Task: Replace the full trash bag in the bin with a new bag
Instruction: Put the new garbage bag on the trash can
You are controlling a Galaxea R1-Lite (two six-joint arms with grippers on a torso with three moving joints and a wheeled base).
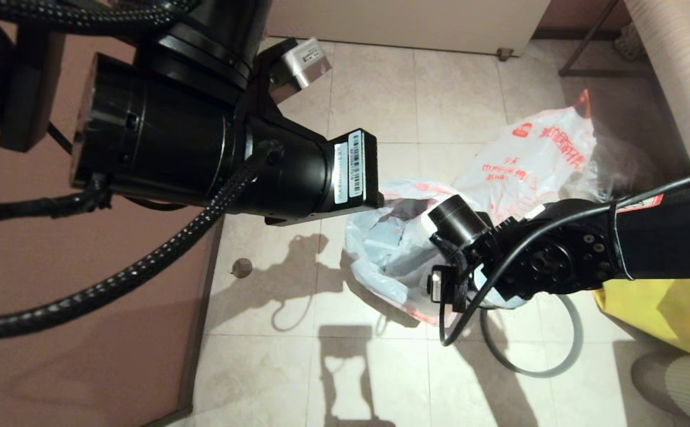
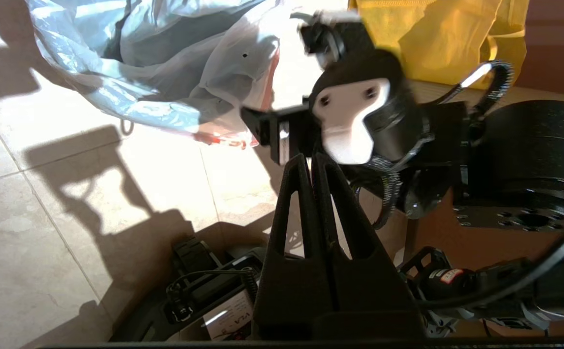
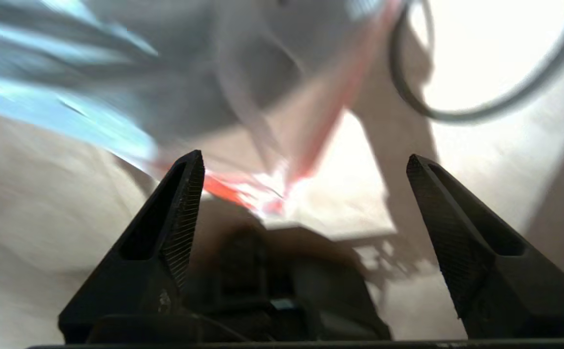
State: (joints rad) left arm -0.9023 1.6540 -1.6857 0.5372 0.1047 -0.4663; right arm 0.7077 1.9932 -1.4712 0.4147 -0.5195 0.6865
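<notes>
The new bag [image 1: 389,261], thin and pale with red-edged handles, is spread open over the bin at the centre; a dark hollow shows in its mouth. The bin's black walls are hidden. Its grey ring rim [image 1: 558,362] lies loose on the floor beside the bag. Behind stands the full trash bag [image 1: 534,154], with red print. My right gripper [image 3: 303,157] is open, low over the floor by the new bag's red edge [image 3: 228,191], with nothing between its fingers. My left gripper [image 2: 311,162] is shut and empty, raised near the right wrist.
A big yellow bag [image 1: 665,308] sits at the right, and a clear unprinted bag [image 1: 617,163] leans by the full one. A brown wall runs along the left and a white cabinet [image 1: 404,24] stands at the back. My left arm [image 1: 203,136] blocks the upper left.
</notes>
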